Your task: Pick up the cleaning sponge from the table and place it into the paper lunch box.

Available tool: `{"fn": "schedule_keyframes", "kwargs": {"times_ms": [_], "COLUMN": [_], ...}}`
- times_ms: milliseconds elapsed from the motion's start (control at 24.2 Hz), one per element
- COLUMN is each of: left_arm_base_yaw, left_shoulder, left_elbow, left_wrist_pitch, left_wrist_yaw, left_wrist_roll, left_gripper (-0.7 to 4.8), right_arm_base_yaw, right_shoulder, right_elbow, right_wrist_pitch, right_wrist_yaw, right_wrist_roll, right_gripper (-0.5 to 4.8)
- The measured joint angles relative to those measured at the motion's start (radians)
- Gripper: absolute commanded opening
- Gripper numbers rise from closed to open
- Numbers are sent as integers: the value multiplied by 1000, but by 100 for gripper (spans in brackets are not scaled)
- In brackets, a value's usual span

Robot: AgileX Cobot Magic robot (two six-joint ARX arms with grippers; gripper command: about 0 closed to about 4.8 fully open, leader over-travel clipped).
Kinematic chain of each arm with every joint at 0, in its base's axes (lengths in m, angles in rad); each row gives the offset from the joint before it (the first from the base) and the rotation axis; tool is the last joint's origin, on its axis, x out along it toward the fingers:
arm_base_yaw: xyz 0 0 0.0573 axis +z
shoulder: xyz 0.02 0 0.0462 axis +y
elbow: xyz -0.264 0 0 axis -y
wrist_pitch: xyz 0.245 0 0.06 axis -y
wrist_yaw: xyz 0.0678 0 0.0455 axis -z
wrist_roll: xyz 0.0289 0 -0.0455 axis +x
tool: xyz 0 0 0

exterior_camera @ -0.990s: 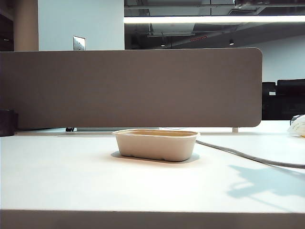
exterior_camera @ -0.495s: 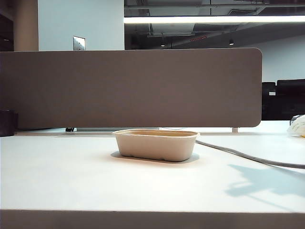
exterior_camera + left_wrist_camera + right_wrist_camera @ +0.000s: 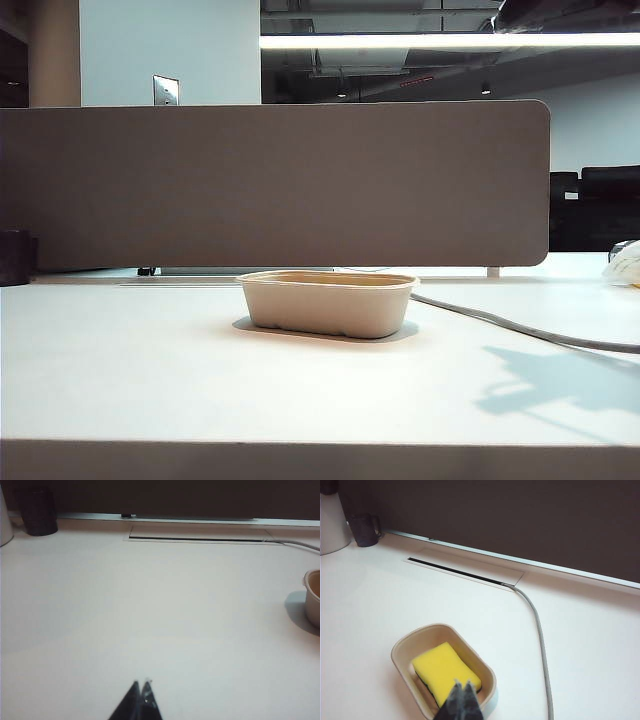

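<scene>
Exterior view unchanged from a second ago: paper lunch box [image 3: 328, 303] same spot on worktop [image 3: 150, 370]. Cleaning sponge [image 3: 445, 672] lies inside the box, yellow face up. Right hand [image 3: 461, 686] high up, to the right of the box, fingers pressed together, empty. Left hand [image 3: 140, 686] pressed together over bare worktop. Grey cable [image 3: 538, 630] runs beside the box; partition panel [image 3: 280, 185] behind.

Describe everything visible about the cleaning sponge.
The cleaning sponge is a bright yellow foam block with rounded corners and a thin dark layer just showing along its underside. It lies flat, yellow face up, inside the paper lunch box, filling much of the tray's floor. Only the right wrist view shows it; in the exterior view the box wall hides it. The right gripper hangs high up, off to its right, with jaws shut, holding nothing.
</scene>
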Motion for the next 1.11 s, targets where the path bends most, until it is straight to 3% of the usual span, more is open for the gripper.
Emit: {"fn": "schedule_keyframes", "kwargs": {"times_ms": [536, 743, 949, 1114], "left_arm_base_yaw": [0, 0, 0, 0], "left_shoulder": [0, 0, 0, 0], "left_elbow": [0, 0, 0, 0], "left_wrist_pitch": [0, 0, -1, -1], "left_wrist_yaw": [0, 0, 0, 0], "left_wrist_roll": [0, 0, 0, 0], "left_gripper": [-5, -5, -5, -5], "right_arm_base_yaw": [0, -1, -16, -85], "right_shoulder": [0, -2, -80, -126], "right_elbow": [0, 0, 0, -1], "right_wrist_pitch": [-14, -13, -69, -89], "right_wrist_yaw": [0, 58, 54, 38], "right_wrist_roll": [-13, -345, -384, -380], "right_gripper": [-4, -4, -4, -4]}}
